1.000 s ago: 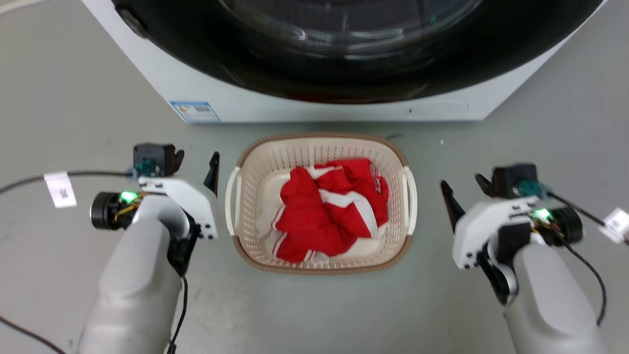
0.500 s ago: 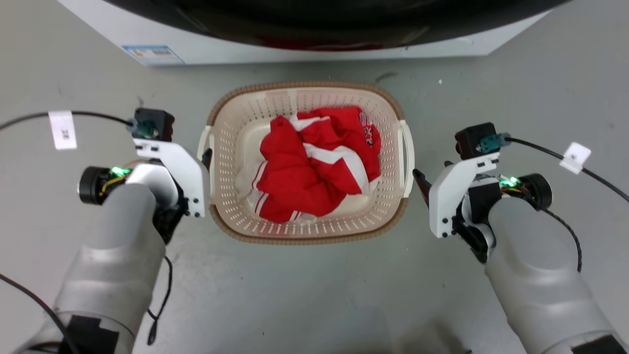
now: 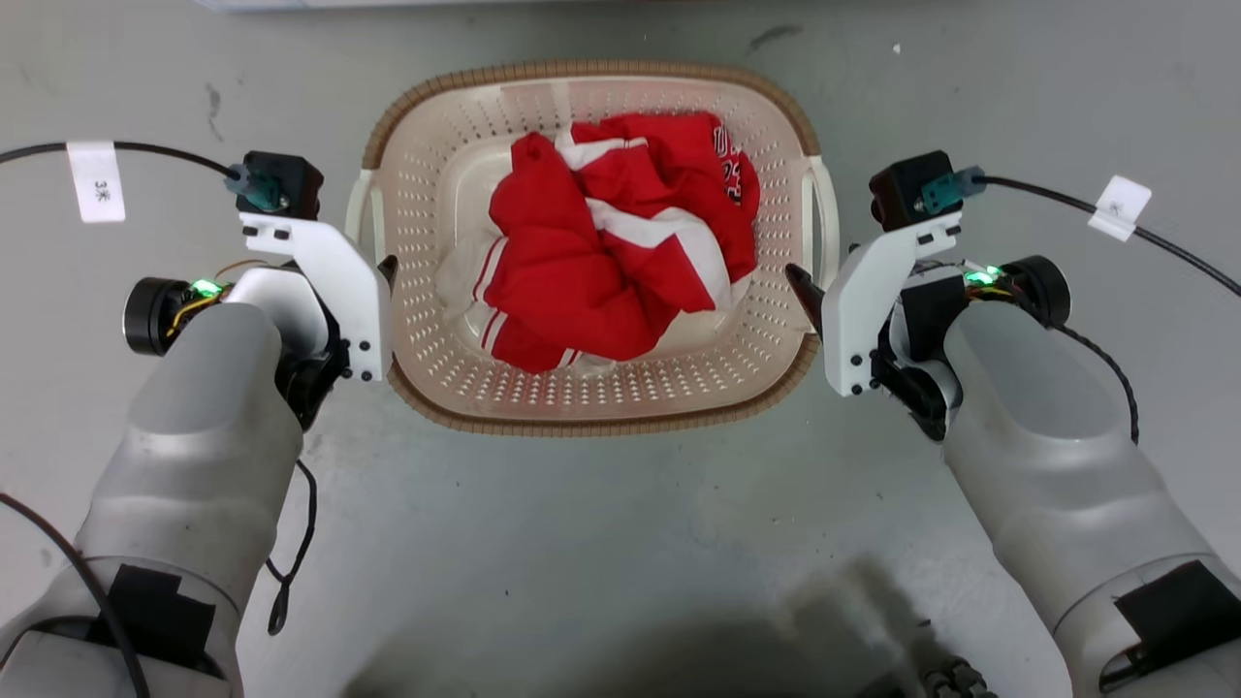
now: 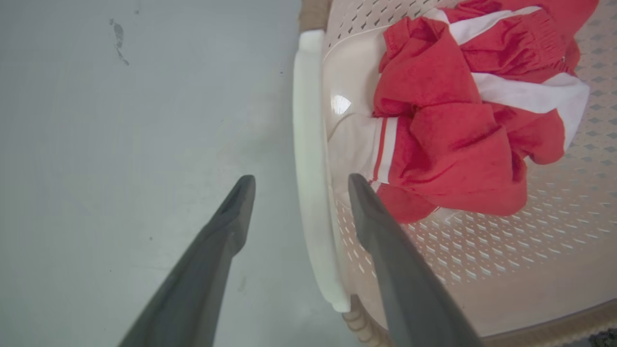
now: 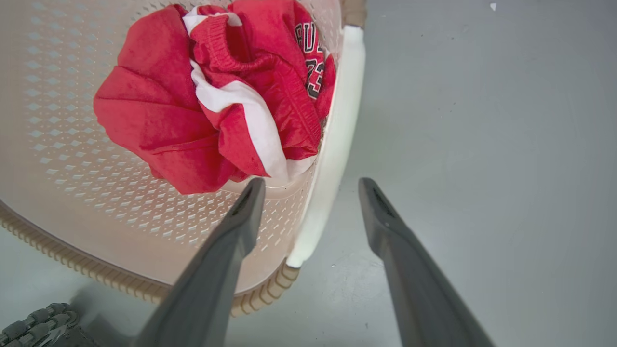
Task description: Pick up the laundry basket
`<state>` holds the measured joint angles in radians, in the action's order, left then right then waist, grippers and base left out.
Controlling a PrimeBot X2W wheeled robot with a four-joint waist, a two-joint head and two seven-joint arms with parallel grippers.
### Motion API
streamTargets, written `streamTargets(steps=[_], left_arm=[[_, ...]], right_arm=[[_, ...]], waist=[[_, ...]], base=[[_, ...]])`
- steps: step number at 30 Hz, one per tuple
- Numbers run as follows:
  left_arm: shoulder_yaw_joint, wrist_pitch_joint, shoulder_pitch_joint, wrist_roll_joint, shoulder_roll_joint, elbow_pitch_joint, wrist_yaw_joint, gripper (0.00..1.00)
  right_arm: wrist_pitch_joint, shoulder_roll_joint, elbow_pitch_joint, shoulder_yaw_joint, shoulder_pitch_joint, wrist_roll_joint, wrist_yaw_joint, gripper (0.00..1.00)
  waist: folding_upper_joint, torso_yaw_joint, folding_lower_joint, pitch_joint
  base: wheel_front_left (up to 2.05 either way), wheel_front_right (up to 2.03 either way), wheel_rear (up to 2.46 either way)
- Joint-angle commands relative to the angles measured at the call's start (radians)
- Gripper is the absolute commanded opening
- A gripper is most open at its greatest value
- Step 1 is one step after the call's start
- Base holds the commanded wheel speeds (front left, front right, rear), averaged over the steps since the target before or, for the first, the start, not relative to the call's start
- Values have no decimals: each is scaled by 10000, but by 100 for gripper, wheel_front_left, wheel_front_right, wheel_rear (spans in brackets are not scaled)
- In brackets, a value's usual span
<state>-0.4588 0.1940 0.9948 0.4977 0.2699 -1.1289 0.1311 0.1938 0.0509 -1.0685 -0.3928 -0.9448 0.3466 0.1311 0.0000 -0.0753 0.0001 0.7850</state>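
Left tool point(image 4: 300, 178), right tool point(image 5: 311, 180): jaws apart astride laundry basket point(image 3: 427, 320) handles point(image 4: 308, 120)

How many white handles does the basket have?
2. Left handle on the laundry basket's left side, by the left gripper; right handle opposite, by the right gripper.

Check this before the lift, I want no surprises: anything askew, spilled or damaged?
Nothing stands out. The laundry basket sits level on the floor, rim unbroken, with the red and white clothes all inside. The left hand and right hand are open, a white handle showing between each one's fingers.
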Motion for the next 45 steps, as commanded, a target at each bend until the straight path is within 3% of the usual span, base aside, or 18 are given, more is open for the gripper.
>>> streamTargets(steps=[1, 11, 21, 22, 23, 24, 25, 26, 35, 45], left_arm=[[-116, -33, 198, 86, 28, -71, -17, 100], [-776, 290, 747, 744, -24, -413, -16, 100], [-1384, 1031, 1161, 1556, 46, -359, -16, 100], [-1404, 1135, 1191, 1679, 26, -372, -16, 100], [-1444, 1265, 1201, 1800, -20, -372, -16, 89], [-1477, 1369, 1213, 1919, -43, -365, -16, 39], [-1526, 1436, 1228, 2001, -42, -343, -16, 13], [-1584, 1534, 1213, 2109, -62, -310, -16, 0], [-2033, 2203, 866, 2971, -95, -205, -17, 0], [-2512, 3569, 288, 3977, -332, -213, -11, 0]], right_arm=[[3, -17, -118, -146, -240, 187, -7, 100], [206, -17, -870, -987, -903, 1349, -7, 100], [57, -17, -1561, -1333, -1584, 1773, -7, 99], [-17, -12, -1619, -1303, -1638, 1824, -7, 49], [-64, -15, -1658, -1330, -1670, 1839, -7, 18], [-106, -17, -1684, -1375, -1687, 1872, -7, 0], [-100, -17, -1725, -1396, -1688, 1930, -7, 0], [-87, -17, -1753, -1419, -1688, 1990, -7, 0], [5, -12, -1926, -1716, -1464, 2318, 7, 0], [1122, -34, -1996, -2173, -920, 2964, 9, 0]], waist=[[0, 16, -1, 221], [0, 200, -1, 858], [0, 174, -1, 1136], [0, 182, -1, 1128], [0, 192, -1, 1118], [0, 202, -1, 1114], [0, 212, -1, 1115], [0, 216, -1, 1115], [0, 243, -1, 596], [0, 221, -1, -1076]], base=[[0, 0, 0], [0, 0, 0], [0, 0, 0], [0, 0, 0], [0, 0, 0], [0, 0, 0], [0, 0, 0], [0, 0, 0], [0, 0, 0], [0, 0, 0]])
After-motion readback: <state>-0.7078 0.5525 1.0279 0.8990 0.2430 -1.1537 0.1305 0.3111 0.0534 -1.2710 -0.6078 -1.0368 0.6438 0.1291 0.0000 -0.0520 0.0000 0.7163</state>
